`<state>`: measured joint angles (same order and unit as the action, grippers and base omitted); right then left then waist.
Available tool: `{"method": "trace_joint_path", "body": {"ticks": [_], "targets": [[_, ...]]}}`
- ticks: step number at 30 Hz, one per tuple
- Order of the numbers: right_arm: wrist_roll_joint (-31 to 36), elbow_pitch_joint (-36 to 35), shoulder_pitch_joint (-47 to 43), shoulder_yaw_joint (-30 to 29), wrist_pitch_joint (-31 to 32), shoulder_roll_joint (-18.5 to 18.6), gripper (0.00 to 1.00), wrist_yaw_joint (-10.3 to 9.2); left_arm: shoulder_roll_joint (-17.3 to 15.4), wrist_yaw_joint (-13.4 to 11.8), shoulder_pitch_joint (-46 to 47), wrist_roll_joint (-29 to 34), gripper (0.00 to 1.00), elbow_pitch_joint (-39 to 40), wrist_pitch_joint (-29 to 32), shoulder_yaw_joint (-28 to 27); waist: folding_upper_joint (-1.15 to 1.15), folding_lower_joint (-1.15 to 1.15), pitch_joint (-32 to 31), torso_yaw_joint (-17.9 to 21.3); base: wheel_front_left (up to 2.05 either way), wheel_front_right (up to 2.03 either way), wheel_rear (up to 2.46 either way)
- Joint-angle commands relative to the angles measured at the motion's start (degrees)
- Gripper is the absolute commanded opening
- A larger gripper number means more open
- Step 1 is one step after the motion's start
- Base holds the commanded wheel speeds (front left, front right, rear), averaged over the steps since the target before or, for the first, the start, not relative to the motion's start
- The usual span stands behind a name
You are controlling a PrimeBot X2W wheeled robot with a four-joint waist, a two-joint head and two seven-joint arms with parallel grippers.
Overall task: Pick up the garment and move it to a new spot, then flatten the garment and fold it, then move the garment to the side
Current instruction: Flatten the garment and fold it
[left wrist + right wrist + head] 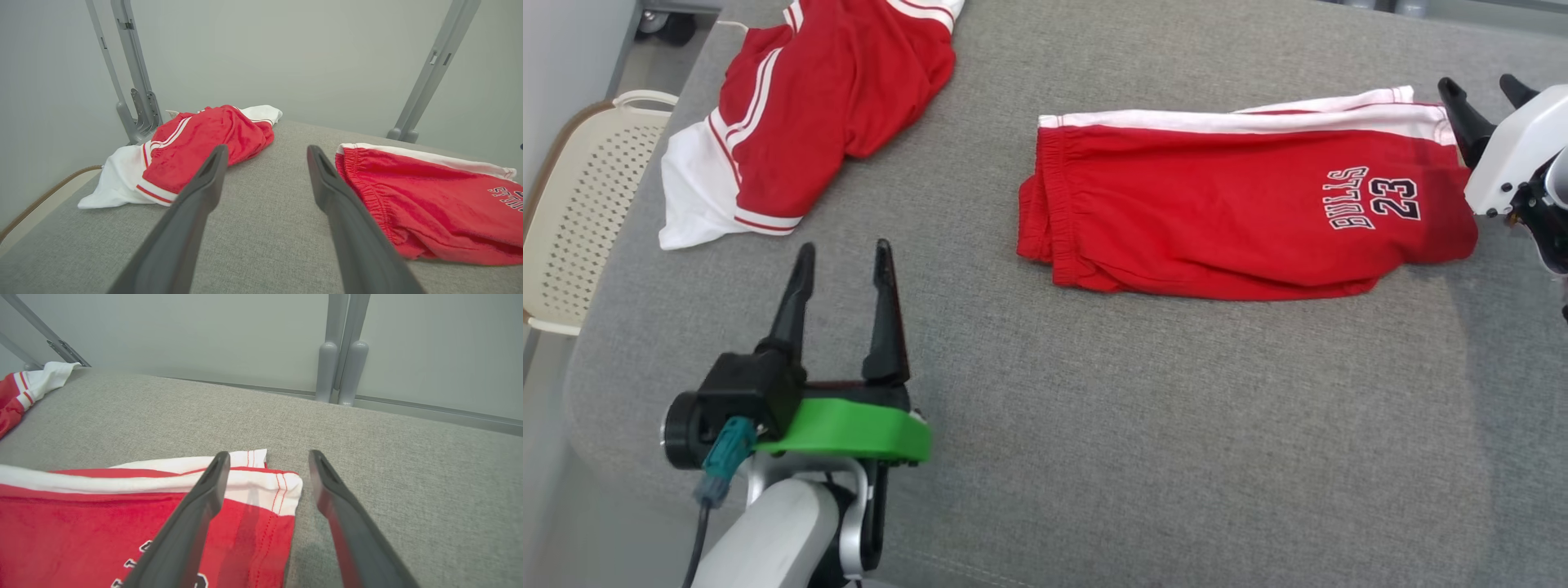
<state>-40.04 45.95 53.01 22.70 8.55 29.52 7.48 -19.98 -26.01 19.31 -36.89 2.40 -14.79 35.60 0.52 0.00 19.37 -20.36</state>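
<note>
The garment, red shorts [1217,212] with a white side stripe and "BULLS 23" print, lies folded flat on the grey padded surface, right of centre. In the left wrist view the shorts [429,204] lie to the right of the fingers. My right gripper [1476,82] hovers at the shorts' right hem, open, nothing between its fingers. In the right wrist view my right gripper [268,455] stands over the hem corner of the shorts [102,514]. My left gripper [844,247] is open and empty at the lower left, apart from the shorts, and my left gripper [266,149] points across bare fabric.
A crumpled red and white jersey [825,106] lies at the far left corner, also the jersey [204,139] and the jersey [20,388]. A cream perforated basket [580,204] stands off the left edge. Grey frame posts [341,371] rise behind. The grey surface [1135,425] is bare in front.
</note>
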Motion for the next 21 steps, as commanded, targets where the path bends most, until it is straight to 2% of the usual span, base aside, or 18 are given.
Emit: {"method": "trace_joint_path", "body": {"ticks": [1,9,16,21], "targets": [[0.50,-1.07,-1.19,0.24,0.13,0.62,1.00,0.02,-1.20,-0.52,-1.63,1.06,1.00,1.34,-0.42,-0.68,-0.52,0.00,-0.04,0.78,0.00,0.00,0.00],[-2.30,-5.83,-6.77,1.22,4.87,3.09,1.00,0.01,-3.29,-1.18,-6.89,2.63,1.00,5.37,-0.42,-3.85,-0.52,0.00,-1.72,1.78,0.00,0.00,0.00],[-3.54,-7.60,-8.38,-1.34,8.29,4.59,1.00,0.02,-2.30,0.09,-7.80,4.43,1.00,6.86,-0.43,-4.74,-0.52,0.00,0.33,0.27,0.00,0.00,0.00],[-4.10,-7.64,-8.60,-3.80,10.78,3.62,1.00,0.02,-0.79,1.21,-7.00,6.30,1.00,6.67,-0.44,-4.43,-0.52,0.00,2.07,-1.78,0.00,0.00,0.00]]}}
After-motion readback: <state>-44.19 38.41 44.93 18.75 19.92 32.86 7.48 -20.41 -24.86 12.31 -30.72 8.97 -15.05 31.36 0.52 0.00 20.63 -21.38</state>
